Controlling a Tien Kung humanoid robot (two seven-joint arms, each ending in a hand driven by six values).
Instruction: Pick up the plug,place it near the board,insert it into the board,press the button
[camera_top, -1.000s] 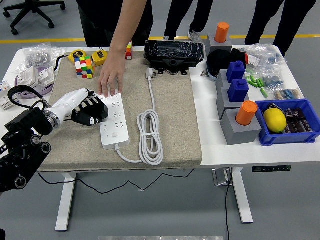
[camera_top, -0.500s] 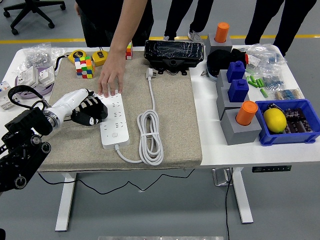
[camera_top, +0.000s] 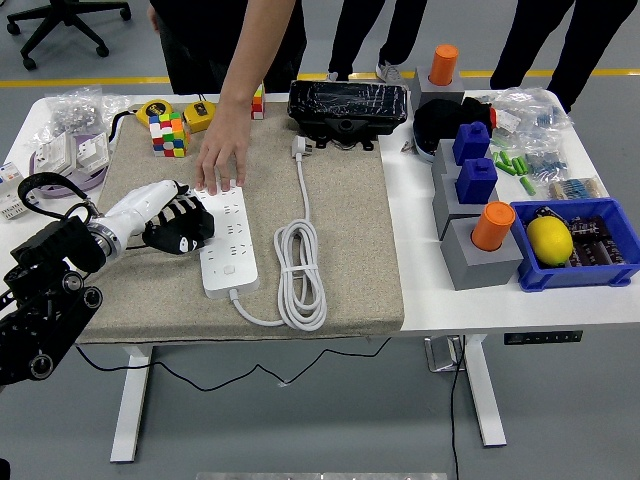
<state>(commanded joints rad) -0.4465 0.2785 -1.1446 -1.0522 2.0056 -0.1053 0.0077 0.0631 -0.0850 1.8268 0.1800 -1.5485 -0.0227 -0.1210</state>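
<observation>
The white power strip (camera_top: 229, 245) lies on the grey mat, its long axis running away from me. Its white plug (camera_top: 300, 148) lies loose on the mat at the far end of its cable, which is coiled (camera_top: 301, 272) to the right of the strip. My left hand (camera_top: 176, 223), black with a white forearm, rests on the mat against the strip's left edge, fingers curled and holding a black plug. A person's hand (camera_top: 221, 160) presses flat on the strip's far end. My right arm is out of view.
A Rubik's cube (camera_top: 168, 134) and a black box (camera_top: 348, 106) sit at the mat's far edge. Grey blocks with blue and orange pegs (camera_top: 478, 218) and a blue bin with a lemon (camera_top: 550, 240) stand on the right. Bags of parts (camera_top: 75, 140) lie far left.
My left hand is still against the strip. The person's hand and the plug have not moved.
</observation>
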